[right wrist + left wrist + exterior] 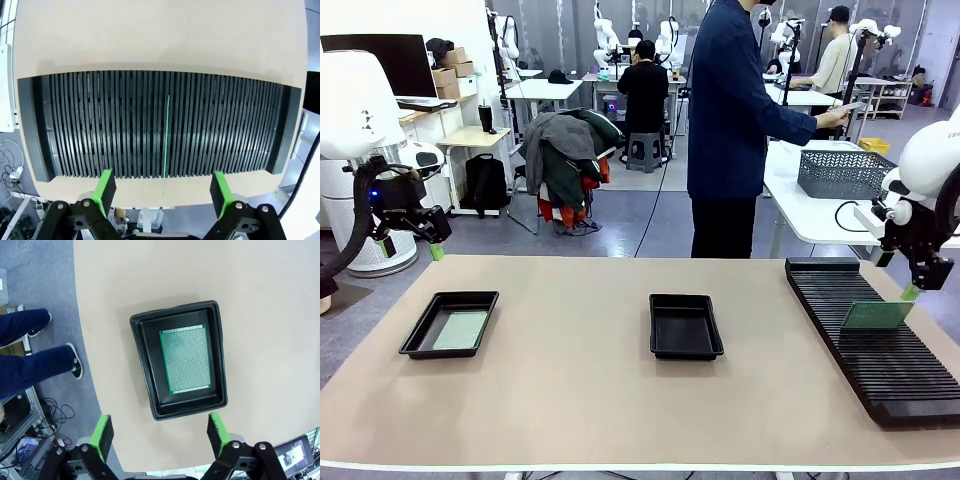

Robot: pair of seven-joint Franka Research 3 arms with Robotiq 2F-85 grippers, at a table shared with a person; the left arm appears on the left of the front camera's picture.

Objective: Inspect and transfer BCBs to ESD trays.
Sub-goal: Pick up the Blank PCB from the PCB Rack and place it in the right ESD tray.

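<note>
Your right gripper (162, 192) hangs jaws apart above the rack (75, 125), lined up on the upright BCB (166, 135) probably to pick it, while your left gripper (160, 432), also apart, overlooks another BCB (189, 360) flat in its tray (142, 365).

floor (620, 225): grey, bare | desk (580, 400): tan top | 10 o'clock: dark monitor (375, 62), cardboard boxes (452, 75) | 11 o'clock: heaped jackets (565, 150) | 2 o'clock: white side desk (800, 215), grey basket (842, 172) | light: even

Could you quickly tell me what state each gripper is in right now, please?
Left gripper: open, empty, above the ESD tray.
Right gripper: open, empty, above the slotted rack.
</note>
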